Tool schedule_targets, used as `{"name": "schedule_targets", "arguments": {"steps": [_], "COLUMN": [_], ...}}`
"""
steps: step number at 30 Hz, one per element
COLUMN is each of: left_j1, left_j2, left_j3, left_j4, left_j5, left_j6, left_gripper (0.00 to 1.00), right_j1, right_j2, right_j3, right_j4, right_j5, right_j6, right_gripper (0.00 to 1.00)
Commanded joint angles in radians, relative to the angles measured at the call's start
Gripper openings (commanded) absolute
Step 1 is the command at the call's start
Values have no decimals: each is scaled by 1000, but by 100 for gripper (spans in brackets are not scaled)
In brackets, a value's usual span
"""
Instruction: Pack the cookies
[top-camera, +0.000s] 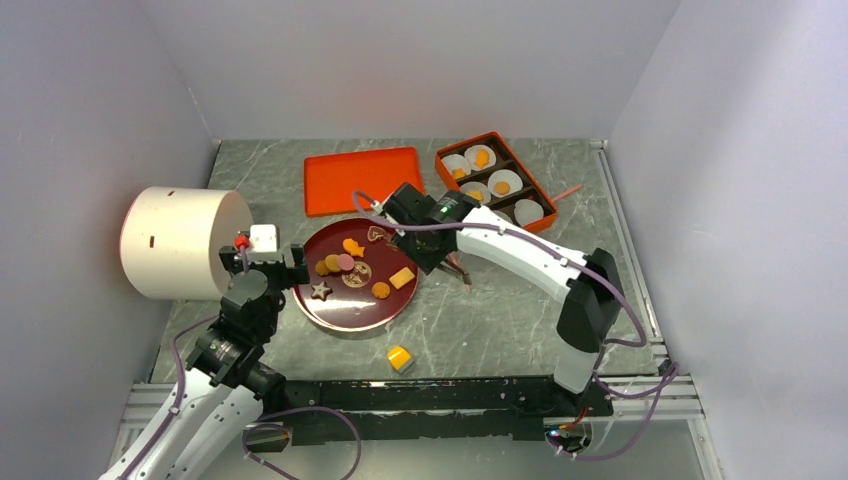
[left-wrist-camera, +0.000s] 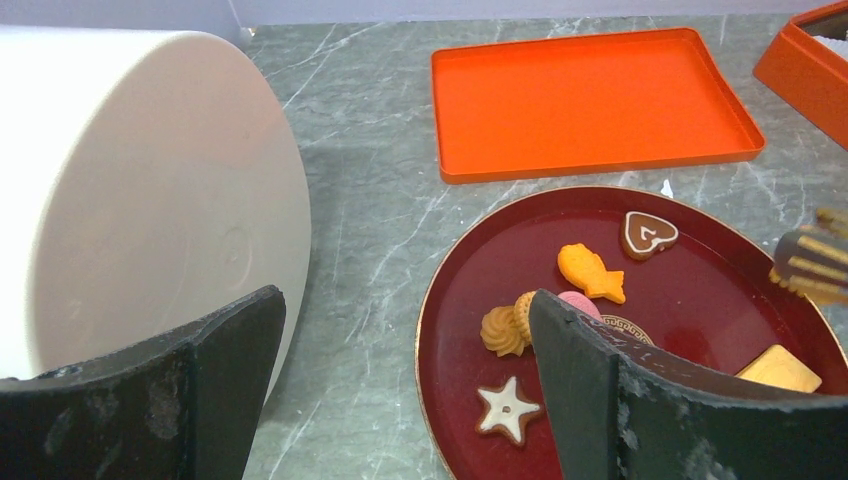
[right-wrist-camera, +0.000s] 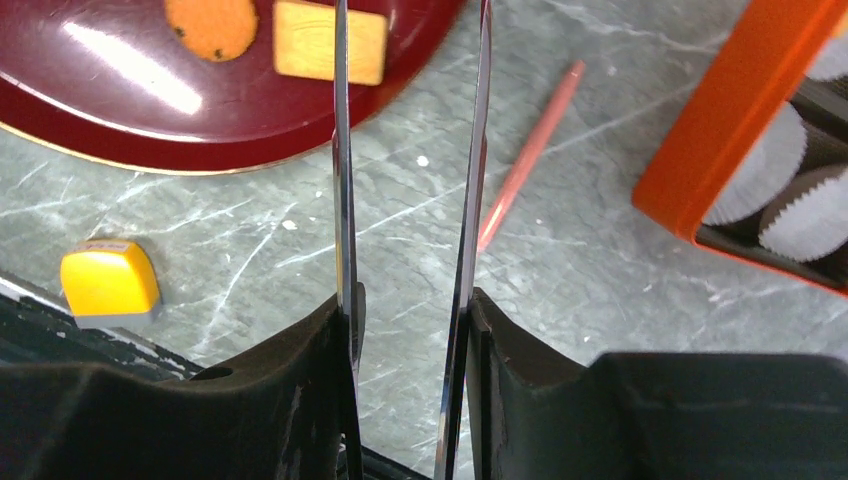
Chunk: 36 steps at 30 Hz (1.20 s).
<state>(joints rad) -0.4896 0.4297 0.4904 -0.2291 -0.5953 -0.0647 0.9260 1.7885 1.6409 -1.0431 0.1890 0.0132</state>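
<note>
Picking from the plate (left-wrist-camera: 700, 290) looks like the step in hand: most cookies (left-wrist-camera: 590, 272) lie on it mid-table, with a few in the box (top-camera: 470, 143) at its 1 o'clock. The right gripper (right-wrist-camera: 408, 330) has its jaws clenched on tweezers (right-wrist-camera: 340, 150) over the plate's 2 o'clock rim. The left gripper (left-wrist-camera: 405, 300), jaws released, hangs at 9 o'clock beside a white drum (top-camera: 175, 242). Next, I'd guess, comes a lift over the box wall; open table lies between, with a pink stick (right-wrist-camera: 530, 150) off to one side.

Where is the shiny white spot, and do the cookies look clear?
Right wrist view: a white glare streak lies on the plate, and the tweezers gleam along their metal blades. Left wrist view: the cookies are sharp, with little glare. Top view: even light, soft shadows, and the cookies look tiny.
</note>
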Motion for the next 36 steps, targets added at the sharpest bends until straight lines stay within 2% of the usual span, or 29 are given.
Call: {"name": "schedule_targets", "arguments": {"steps": [1,14,28,36], "left_j1": [5,6,3,-3], "left_j2": [-5,-40,-81,-96], "left_j3": [12,4,-8,-10], "left_j4": [49,66,80,84], "left_j5": [31,78,105,109], "left_j6": [-3,-10,-14,-14], "left_gripper": [96,96,97,96], "right_j1": [-49,-310,-579,-684], "right_j2": [-73,-172,-173,-130], "right_j3": [38,-39,-131,-162], "right_j4": [-29,-57,10,88], "right_j5": [86,126,129,100], "right_j6": [89,150,180,152], "right_gripper": [39,39,39,39]}}
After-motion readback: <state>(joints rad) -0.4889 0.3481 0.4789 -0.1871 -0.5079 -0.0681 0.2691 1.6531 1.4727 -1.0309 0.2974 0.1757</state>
